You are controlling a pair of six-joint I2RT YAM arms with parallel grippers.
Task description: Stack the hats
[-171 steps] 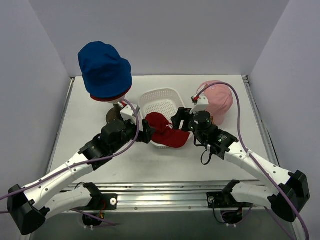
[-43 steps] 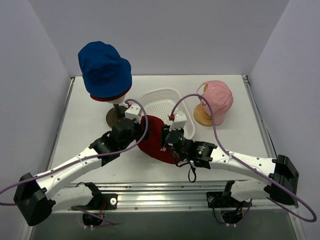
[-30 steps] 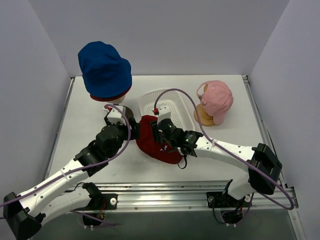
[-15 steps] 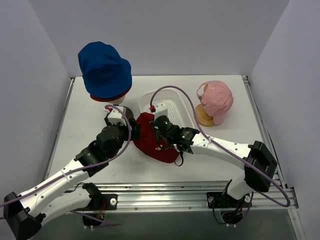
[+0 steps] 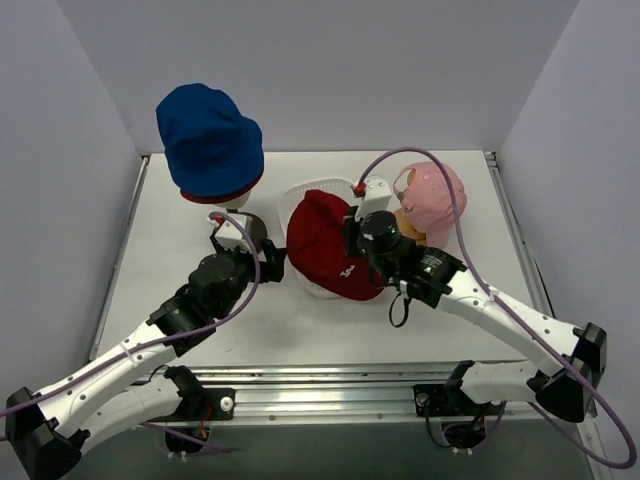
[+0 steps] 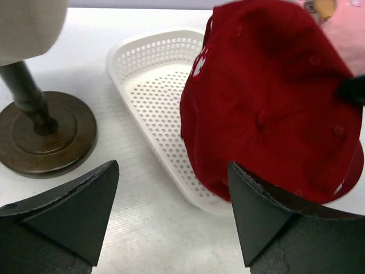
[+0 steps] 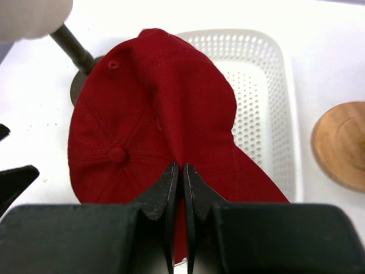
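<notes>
Cap between jaws of right gripper

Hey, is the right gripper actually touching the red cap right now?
Touching. The right wrist view shows the right gripper pinched shut on the red cap.

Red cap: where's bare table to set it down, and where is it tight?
Bare table lies left of the dark stand base, and at the front between the two arms. Crowded: the centre, where the red cap, held by the right gripper, overhangs the white basket, with the open left gripper beside it.
</notes>
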